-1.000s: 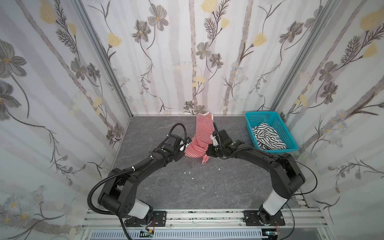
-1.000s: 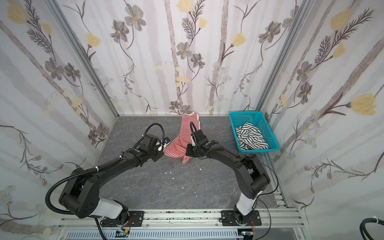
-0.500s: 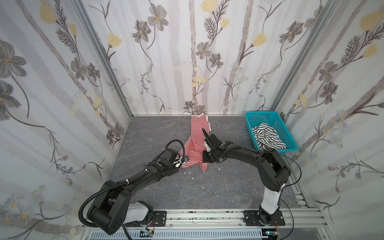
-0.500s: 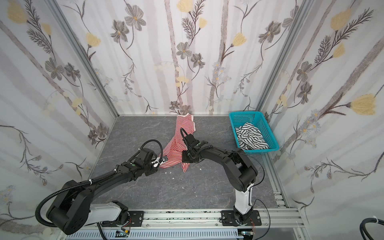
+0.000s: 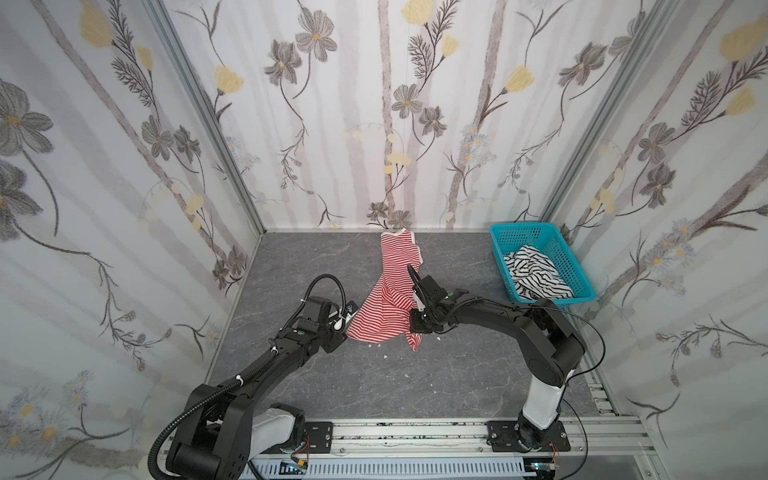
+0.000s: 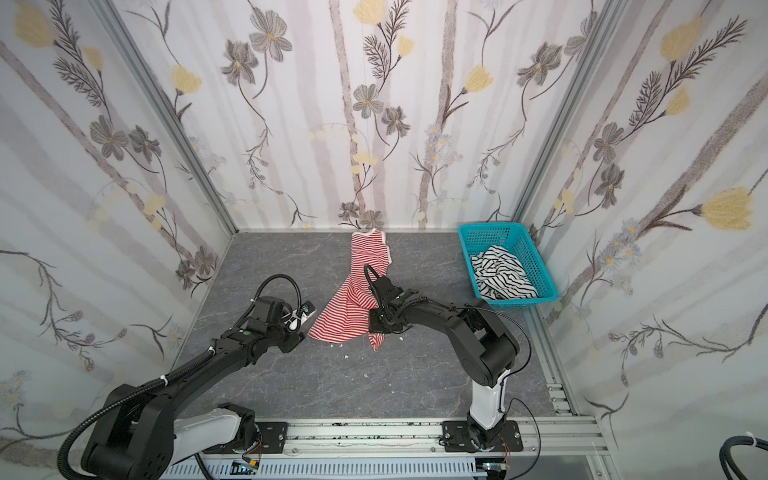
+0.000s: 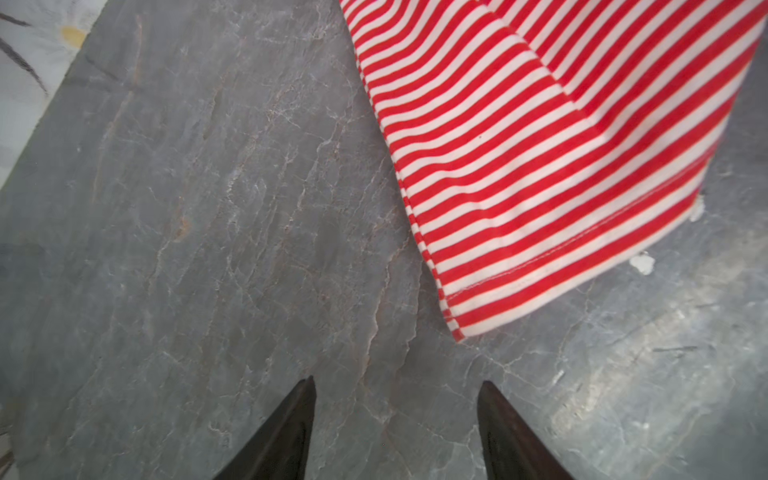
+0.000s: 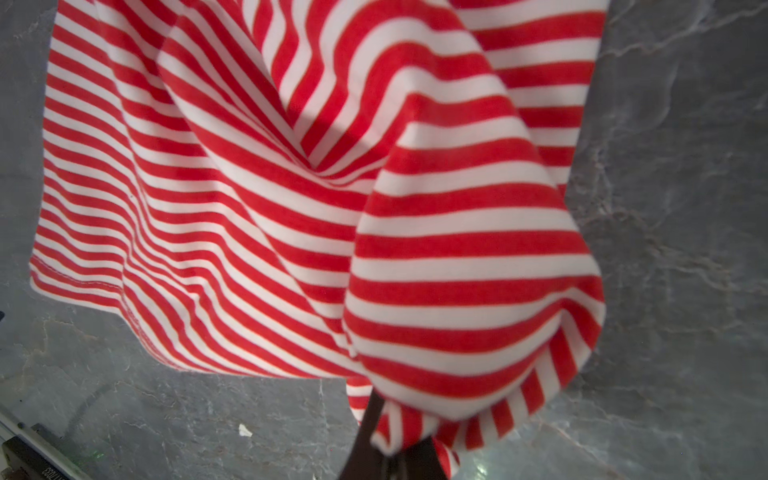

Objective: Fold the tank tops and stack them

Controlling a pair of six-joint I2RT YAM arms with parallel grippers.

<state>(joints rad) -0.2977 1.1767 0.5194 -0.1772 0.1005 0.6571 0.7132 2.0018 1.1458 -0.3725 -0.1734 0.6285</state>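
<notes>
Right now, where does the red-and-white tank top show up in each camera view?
Top view: red-and-white tank top, mid-table, running from the back wall toward the arms.
Top view: the same, left of the teal basket.
Left wrist: lying beyond the open left tool, untouched by it.
Right wrist: fills most of the frame, pinched in the right tool.
Shared landmark: the grey table, visible in all four.
</notes>
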